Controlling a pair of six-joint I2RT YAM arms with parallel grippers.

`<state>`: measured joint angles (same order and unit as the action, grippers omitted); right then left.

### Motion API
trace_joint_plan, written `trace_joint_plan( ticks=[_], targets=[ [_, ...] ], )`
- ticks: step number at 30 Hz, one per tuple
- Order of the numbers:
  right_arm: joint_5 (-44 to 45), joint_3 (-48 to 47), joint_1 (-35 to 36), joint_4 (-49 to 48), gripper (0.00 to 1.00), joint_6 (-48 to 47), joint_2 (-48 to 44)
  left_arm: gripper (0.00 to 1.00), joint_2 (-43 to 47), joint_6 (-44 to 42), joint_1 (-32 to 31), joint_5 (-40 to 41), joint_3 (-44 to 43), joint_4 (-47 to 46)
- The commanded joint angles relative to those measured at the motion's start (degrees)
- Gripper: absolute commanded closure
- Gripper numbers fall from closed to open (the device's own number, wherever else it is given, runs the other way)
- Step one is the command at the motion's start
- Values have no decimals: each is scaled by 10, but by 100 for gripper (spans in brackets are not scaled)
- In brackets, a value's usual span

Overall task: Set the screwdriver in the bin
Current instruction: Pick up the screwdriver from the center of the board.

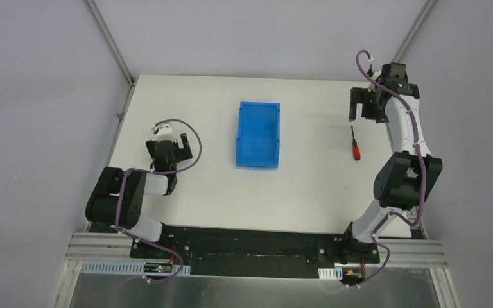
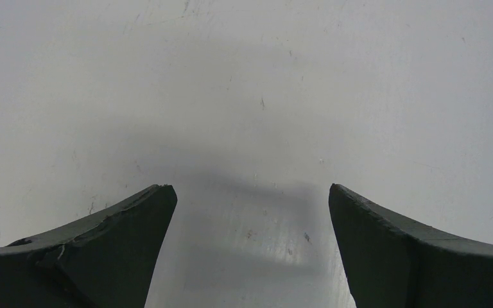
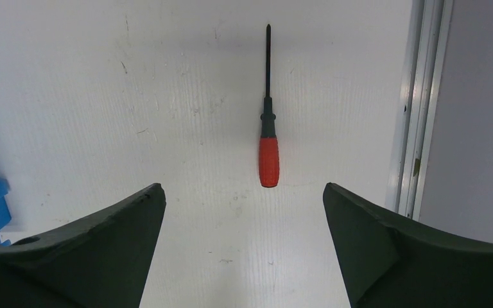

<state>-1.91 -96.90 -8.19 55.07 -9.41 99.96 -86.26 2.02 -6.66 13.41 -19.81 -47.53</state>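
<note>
step in hand: the reach for the screwdriver [image 3: 269, 154]; nothing has been gripped yet, by the look of it

where it's at: it's lying flat on the white table [image 1: 308, 192], right side, well apart from the bin [image 1: 257, 135], which sits mid-table

right gripper [image 3: 242, 189]: jaws spread wide with nothing between them, hovering over the table; in the wrist view the red handle is seen just ahead of the gap, a touch right of centre

left gripper [image 2: 250, 189]: jaws apart too, nothing held, parked low over bare table on the left

how it's best done: the gap should be nudged over the handle and lowered straight down. The closing direction already runs across the tool, so no wrist twist looks needed. The fat red part should be pinched, not the skinny shaft, which would probably roll or slip.

materials/shapes: the handle looks finely ribbed, with a dark grey collar and a thin black shaft. The bin is opaque blue plastic, rectangular and low-walled. The tabletop is matte and lightly scuffed. The fingers are dark, matte and curved.
</note>
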Motion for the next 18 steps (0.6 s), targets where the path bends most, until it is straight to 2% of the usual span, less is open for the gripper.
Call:
trace_joint_plan(
  ticks=[1, 18],
  targets=[
    [8, 11, 4, -28, 2, -20, -6, 1, 0, 4, 3, 7, -8, -11],
    [15, 38, 4, -54, 2, -39, 43, 1, 0, 3, 2, 7, -8, -11]
  ],
)
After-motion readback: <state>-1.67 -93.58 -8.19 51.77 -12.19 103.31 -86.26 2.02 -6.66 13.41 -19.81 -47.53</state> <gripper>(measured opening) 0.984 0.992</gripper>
